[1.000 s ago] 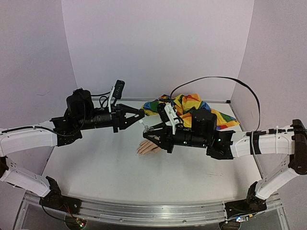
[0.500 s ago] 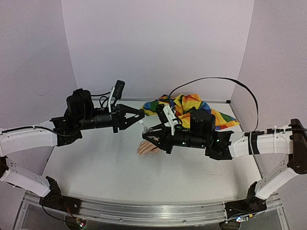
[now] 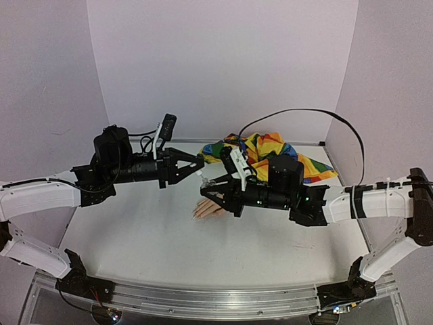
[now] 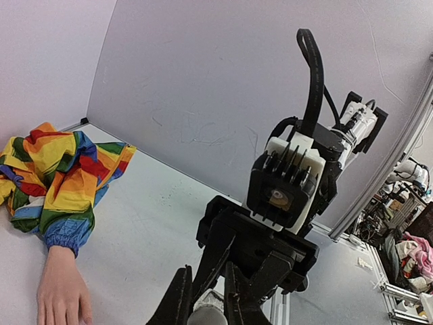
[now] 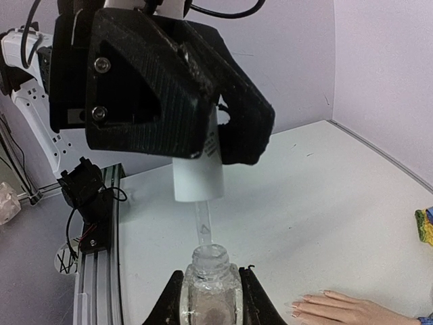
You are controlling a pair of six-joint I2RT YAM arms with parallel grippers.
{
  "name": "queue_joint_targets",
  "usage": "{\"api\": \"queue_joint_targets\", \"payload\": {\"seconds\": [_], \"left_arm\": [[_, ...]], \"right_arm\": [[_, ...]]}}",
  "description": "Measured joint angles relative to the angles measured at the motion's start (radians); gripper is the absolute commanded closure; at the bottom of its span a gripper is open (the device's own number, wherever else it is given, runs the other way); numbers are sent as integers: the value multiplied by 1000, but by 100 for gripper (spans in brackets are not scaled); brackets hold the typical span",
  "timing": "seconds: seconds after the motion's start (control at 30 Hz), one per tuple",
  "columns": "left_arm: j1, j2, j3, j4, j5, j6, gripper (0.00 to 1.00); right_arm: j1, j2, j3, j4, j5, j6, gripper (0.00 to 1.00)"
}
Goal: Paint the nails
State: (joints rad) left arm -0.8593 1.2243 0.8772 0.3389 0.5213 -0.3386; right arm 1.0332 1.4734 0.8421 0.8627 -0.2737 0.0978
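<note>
Top view, mannequin hand (image 3: 211, 208): flat on the white worktop (image 3: 135, 237), just below the right gripper (image 3: 207, 186). Its long axis runs from the rainbow sleeve (image 3: 270, 150) at back right to fingertips at front left.
Top view, room: pale lilac walls (image 3: 223, 68).
Left wrist view, left gripper (image 4: 206, 301): clamped on a white cap (image 4: 208, 314).
Right wrist view, right gripper: clamped on a clear bottle (image 5: 210, 298), brush stem (image 5: 201, 227) at its mouth.
Right wrist view, nails (image 5: 301, 308): point left, lower right of the bottle.
</note>
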Motion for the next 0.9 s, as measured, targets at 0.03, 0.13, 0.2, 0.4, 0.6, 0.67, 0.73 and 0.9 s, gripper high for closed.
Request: {"api": "queue_joint_targets", "payload": {"seconds": [0.03, 0.13, 0.2, 0.4, 0.6, 0.67, 0.73, 0.9], "left_arm": [[0, 0, 0, 0, 0, 0, 100], [0, 0, 0, 0, 1, 0, 100], [0, 0, 0, 0, 2, -1, 100], [0, 8, 0, 0, 5, -1, 100], [-3, 24, 0, -1, 19, -2, 100], [-6, 27, 0, -6, 21, -2, 100], [-6, 29, 0, -8, 22, -2, 100], [-15, 30, 0, -14, -7, -2, 100]], "right_arm": [[0, 0, 0, 1, 0, 0, 100], [0, 0, 0, 4, 0, 0, 100], [0, 0, 0, 6, 0, 0, 100], [0, 0, 0, 6, 0, 0, 100], [2, 6, 10, 7, 0, 0, 100], [2, 10, 14, 8, 0, -1, 100], [4, 14, 19, 8, 0, -2, 100], [10, 21, 32, 7, 24, -19, 100]]}}
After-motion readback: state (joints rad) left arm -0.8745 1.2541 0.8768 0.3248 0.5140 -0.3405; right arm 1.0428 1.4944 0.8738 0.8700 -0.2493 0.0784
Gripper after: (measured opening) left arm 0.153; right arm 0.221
